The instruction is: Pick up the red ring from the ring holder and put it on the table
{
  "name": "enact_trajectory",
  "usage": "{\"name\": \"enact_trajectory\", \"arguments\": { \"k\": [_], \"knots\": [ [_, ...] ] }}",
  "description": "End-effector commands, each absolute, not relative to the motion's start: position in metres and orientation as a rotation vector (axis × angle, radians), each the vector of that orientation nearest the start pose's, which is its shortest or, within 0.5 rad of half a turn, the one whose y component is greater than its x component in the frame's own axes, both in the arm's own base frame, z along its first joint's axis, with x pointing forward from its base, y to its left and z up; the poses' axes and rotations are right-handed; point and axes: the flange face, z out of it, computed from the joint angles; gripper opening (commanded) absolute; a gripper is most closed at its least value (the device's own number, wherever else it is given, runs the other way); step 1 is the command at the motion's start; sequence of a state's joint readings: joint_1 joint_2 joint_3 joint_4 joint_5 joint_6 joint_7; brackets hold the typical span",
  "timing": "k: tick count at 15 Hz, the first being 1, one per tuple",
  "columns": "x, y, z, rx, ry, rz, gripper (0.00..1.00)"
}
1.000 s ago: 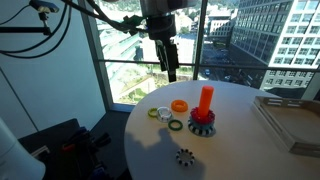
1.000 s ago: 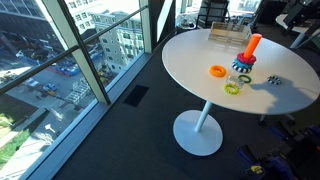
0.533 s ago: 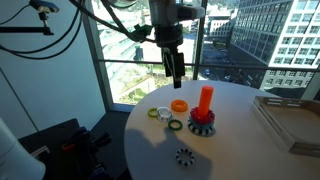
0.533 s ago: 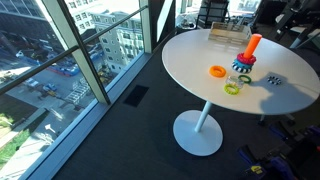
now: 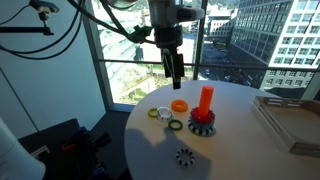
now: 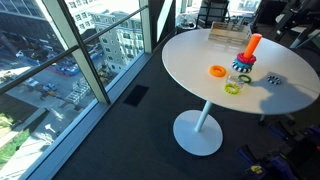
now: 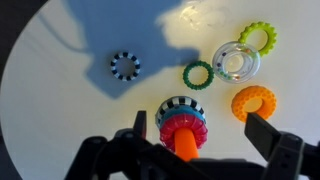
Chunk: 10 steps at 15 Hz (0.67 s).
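The ring holder (image 5: 205, 100) is an orange-red post standing on the round white table (image 5: 240, 150); it also shows in the other exterior view (image 6: 251, 46) and in the wrist view (image 7: 183, 146). The red ring (image 7: 181, 126) sits on the post, above a blue ring and a black-and-white toothed ring; it shows in an exterior view (image 5: 203, 117). My gripper (image 5: 173, 68) hangs open and empty well above the table, left of the post. In the wrist view the open fingers (image 7: 200, 132) straddle the post from above.
An orange ring (image 7: 253, 102), a green ring (image 7: 198, 74), a clear ring (image 7: 236, 61), a yellow-green ring (image 7: 259, 38) and a small black-and-white toothed ring (image 7: 125, 66) lie on the table. A wooden tray (image 5: 290, 120) stands at the table's far side. Windows are behind.
From one second ago the arm has shifted a little toward the post. Since half a second ago nothing has visibly moved.
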State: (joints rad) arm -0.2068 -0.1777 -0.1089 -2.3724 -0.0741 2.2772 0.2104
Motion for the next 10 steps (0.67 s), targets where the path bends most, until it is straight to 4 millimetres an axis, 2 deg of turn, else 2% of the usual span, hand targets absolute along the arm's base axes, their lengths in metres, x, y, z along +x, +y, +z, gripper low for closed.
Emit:
{"name": "enact_trajectory", "arguments": {
  "k": [1,6,10],
  "knots": [
    [0.463,-0.157,0.398,-3.083,0.809,-0.118,1.0],
    [0.479,-0.17,0.38,-3.031,0.968,-0.21,1.0],
    [0.494,-0.178,0.358,-3.013,1.025,-0.227,1.0]
  ]
}}
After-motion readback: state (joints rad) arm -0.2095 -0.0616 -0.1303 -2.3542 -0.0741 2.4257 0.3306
